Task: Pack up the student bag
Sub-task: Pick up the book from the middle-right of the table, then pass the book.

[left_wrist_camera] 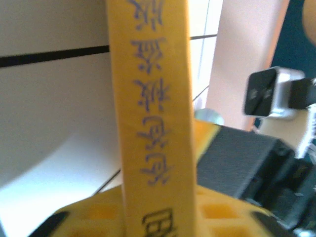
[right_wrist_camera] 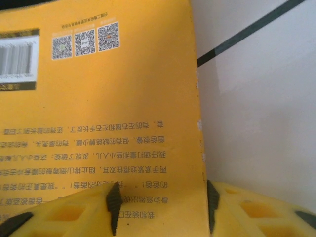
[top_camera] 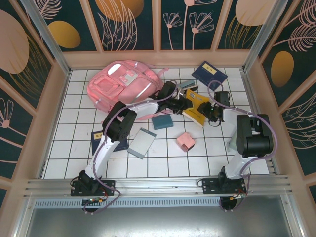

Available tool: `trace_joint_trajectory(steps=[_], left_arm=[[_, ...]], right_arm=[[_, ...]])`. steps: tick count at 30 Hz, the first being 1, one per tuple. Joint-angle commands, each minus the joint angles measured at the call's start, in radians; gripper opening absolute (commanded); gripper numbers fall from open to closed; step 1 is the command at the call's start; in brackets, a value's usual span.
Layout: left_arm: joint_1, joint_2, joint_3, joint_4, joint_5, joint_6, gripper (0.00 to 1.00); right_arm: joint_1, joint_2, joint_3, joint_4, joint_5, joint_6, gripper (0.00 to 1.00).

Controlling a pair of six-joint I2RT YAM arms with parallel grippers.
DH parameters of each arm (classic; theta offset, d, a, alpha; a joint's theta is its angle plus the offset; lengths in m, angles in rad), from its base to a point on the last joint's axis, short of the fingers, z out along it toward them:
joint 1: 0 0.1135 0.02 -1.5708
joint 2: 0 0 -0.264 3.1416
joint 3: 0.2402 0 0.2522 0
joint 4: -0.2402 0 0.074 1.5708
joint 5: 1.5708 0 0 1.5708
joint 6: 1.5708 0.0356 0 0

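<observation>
The student bag [top_camera: 123, 85], a big pink backpack, lies flat at the back left of the tiled table. To its right lies a yellow book [top_camera: 198, 104], with both arms meeting at it. My left gripper [top_camera: 177, 103] reaches in from the left. In the left wrist view the left gripper [left_wrist_camera: 158, 217] is shut on the book's spine [left_wrist_camera: 150, 98]. My right gripper [top_camera: 207, 110] is at the book's right side. In the right wrist view the right gripper [right_wrist_camera: 163, 207] stands open over the book's back cover [right_wrist_camera: 98, 108]. One black pad [right_wrist_camera: 114, 205] is on the cover, the other just past its edge.
A dark blue book [top_camera: 209, 74] lies at the back right and a teal book [top_camera: 162, 121] mid-table. A grey notebook [top_camera: 141, 142] and a blue book [top_camera: 100, 141] lie near the left arm. A small pink box [top_camera: 185, 141] sits front centre. Walls ring the table.
</observation>
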Motion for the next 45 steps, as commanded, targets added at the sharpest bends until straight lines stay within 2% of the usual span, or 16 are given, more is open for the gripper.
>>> trace_joint_trajectory(steps=[1,4,9,12,18,23,26,28,30,32,35,36,38,40,42,45], left_arm=[[-0.014,-0.017,0.032,-0.034,0.015,0.101,0.1],[-0.01,-0.053,0.014,0.024,0.021,0.098,0.0],[0.014,-0.133,-0.076,0.258,0.064,-0.006,0.0],[0.028,-0.161,-0.122,0.431,0.094,-0.111,0.0],[0.034,-0.184,-0.159,0.677,0.135,-0.27,0.0],[0.033,-0.201,-0.177,0.723,0.15,-0.296,0.0],[0.033,-0.21,-0.196,0.731,0.155,-0.299,0.0],[0.032,-0.215,-0.208,0.729,0.159,-0.294,0.0],[0.033,-0.222,-0.222,0.714,0.16,-0.279,0.0],[0.032,-0.23,-0.231,0.679,0.159,-0.252,0.0],[0.035,-0.254,-0.227,0.536,0.144,-0.14,0.0],[0.038,-0.263,-0.221,0.473,0.134,-0.099,0.06],[0.051,-0.284,-0.199,0.309,0.099,0.019,0.27],[0.068,-0.303,-0.178,0.168,0.054,0.121,0.34],[0.09,-0.323,-0.146,-0.003,-0.015,0.237,0.46],[0.127,-0.355,-0.102,-0.241,-0.163,0.406,0.52]], right_arm=[[-0.001,-0.068,0.013,-0.01,-0.046,-0.011,0.57],[-0.043,-0.114,-0.004,-0.009,-0.079,0.01,0.67],[-0.132,-0.174,-0.054,0.082,-0.273,0.083,0.81],[-0.163,-0.183,-0.084,0.183,-0.418,0.147,0.83],[-0.181,-0.163,-0.123,0.392,-0.587,0.289,0.85],[-0.198,-0.138,-0.161,0.61,-0.676,0.435,0.8],[-0.207,-0.126,-0.164,0.695,-0.708,0.496,0.68],[-0.213,-0.127,-0.163,0.713,-0.713,0.507,0.54],[-0.216,-0.129,-0.16,0.731,-0.726,0.513,0.33],[-0.216,-0.132,-0.152,0.721,-0.729,0.509,0.0],[-0.213,-0.161,-0.134,0.649,-0.711,0.457,0.0],[-0.212,-0.169,-0.127,0.624,-0.705,0.439,0.0],[-0.207,-0.192,-0.11,0.557,-0.681,0.392,0.0],[-0.199,-0.21,-0.098,0.511,-0.658,0.358,0.0],[-0.187,-0.224,-0.088,0.479,-0.636,0.331,0.0],[-0.162,-0.238,-0.072,0.44,-0.607,0.292,0.0]])
